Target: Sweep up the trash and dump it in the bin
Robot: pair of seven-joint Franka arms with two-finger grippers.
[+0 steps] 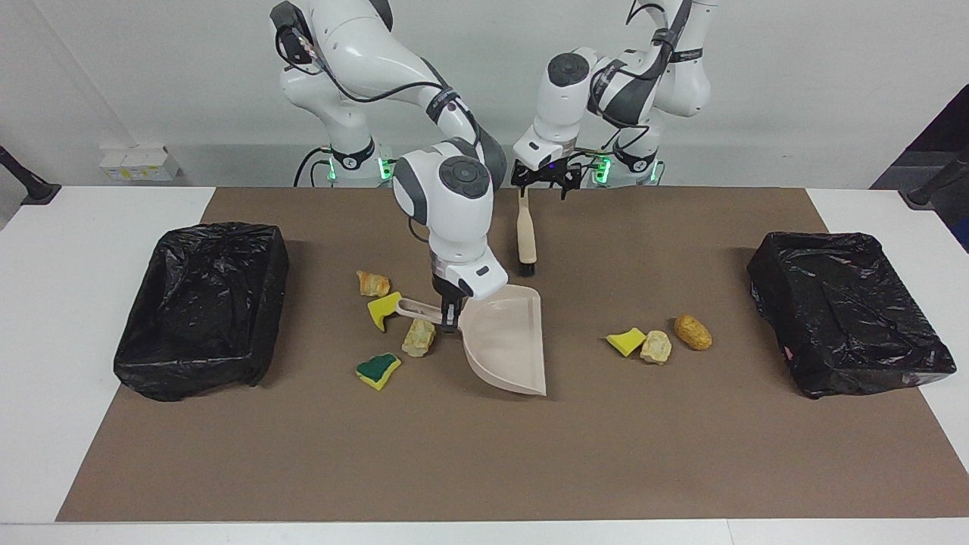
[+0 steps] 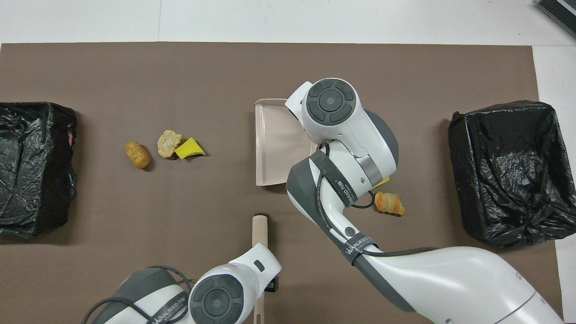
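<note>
The right gripper (image 1: pixel 450 316) is clenched on the handle of the beige dustpan (image 1: pixel 506 342), which is held up above the brown mat (image 1: pixel 484 454) at the middle of the table, its handle pointing toward the right arm's end and its wide mouth toward the left arm's end. The left gripper (image 1: pixel 542 182) hangs over the handle end of the long-handled brush (image 1: pixel 525 236), its fingers spread and not gripping; the brush lies flat on the mat nearer to the robots than the dustpan, black bristles pointing away from them.

The trash lies in two loose groups on either side of the pan. Toward the right arm's end: an orange-brown croissant-like lump (image 1: pixel 372 284), a yellow sponge piece (image 1: pixel 384 309) just under the dustpan's handle, a tan crusty lump (image 1: pixel 419 337) just beside the gripper, and a green-topped yellow sponge (image 1: pixel 378 370) farthest from the robots. Toward the left arm's end: a yellow sponge wedge (image 1: pixel 625 341) touching a pale bread lump (image 1: pixel 655 347), with a brown roll (image 1: pixel 693 331) just beside them.

A bin lined with a black bag (image 1: pixel 203 306) stands at the right arm's end of the table, and a second black-bagged bin (image 1: pixel 844 312) at the left arm's end. All seven scraps are on the mat, none in the pan or a bin.
</note>
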